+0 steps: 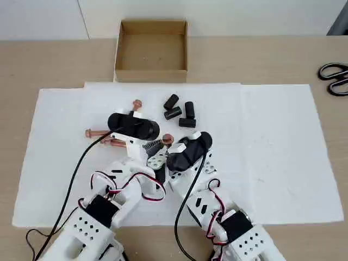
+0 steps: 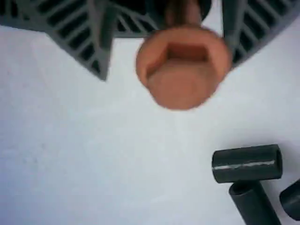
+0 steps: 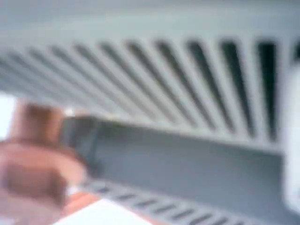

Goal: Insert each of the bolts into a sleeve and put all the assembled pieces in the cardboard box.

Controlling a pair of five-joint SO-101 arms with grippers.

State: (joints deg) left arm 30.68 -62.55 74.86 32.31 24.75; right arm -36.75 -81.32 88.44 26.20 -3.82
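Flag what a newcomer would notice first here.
The copper bolt pinched in the right gripper, over the middle of the white sheet. Just beyond it, four black sleeves lie clustered, with the open cardboard box behind them on the table.

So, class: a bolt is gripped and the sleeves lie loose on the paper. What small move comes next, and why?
Probably draw the open left gripper back and leave the bolt in the right one. The right gripper is shut on the bolt, and sleeves lie free on the white paper.
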